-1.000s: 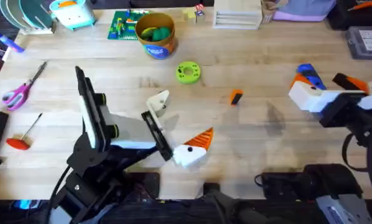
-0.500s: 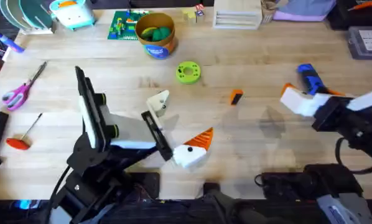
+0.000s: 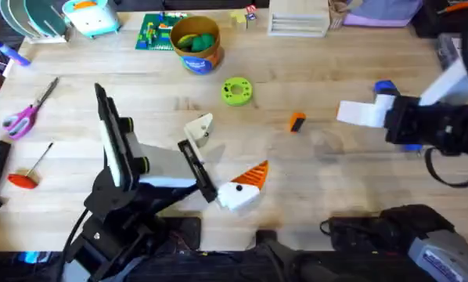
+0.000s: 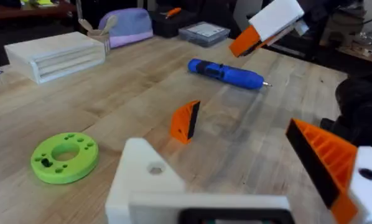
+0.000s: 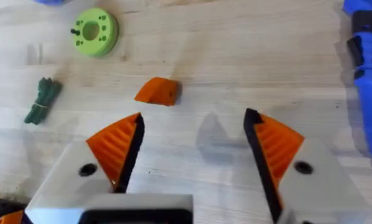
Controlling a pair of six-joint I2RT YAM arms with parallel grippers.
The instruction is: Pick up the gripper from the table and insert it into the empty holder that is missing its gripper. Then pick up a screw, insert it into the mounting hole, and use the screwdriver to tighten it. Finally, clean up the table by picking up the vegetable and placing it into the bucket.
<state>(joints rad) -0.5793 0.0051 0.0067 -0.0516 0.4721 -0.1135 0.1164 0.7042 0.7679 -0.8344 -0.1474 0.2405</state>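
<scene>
The orange gripper piece (image 3: 297, 122) (image 4: 185, 121) (image 5: 158, 91) lies loose mid-table. My right gripper (image 3: 359, 113) (image 5: 193, 118) (image 4: 267, 25) hovers just right of it, open and holding nothing. Behind that arm lies the blue screwdriver (image 3: 385, 88) (image 4: 226, 73) (image 5: 366, 68). My left gripper (image 3: 230, 149) (image 4: 214, 134) stands open. On one side it has the bare white holder (image 3: 201, 128) (image 4: 142, 180) with its mounting hole (image 4: 155, 168), on the other an orange ribbed finger (image 4: 326, 155). The dark green vegetable (image 5: 41, 99) lies on the wood. The bucket (image 3: 196, 43) stands at the back. The screw is in the lime-green ring.
A lime-green ring (image 3: 236, 91) (image 4: 65, 155) lies in front of the bucket. Purple scissors (image 3: 23, 116) and a red-handled tool (image 3: 27, 176) are at the left. A white slatted box (image 3: 298, 23) and a green brick plate (image 3: 152, 31) line the back edge.
My right arm has swung left toward the orange piece, now covering more of the screwdriver. The left arm and the objects on the table have not moved.
</scene>
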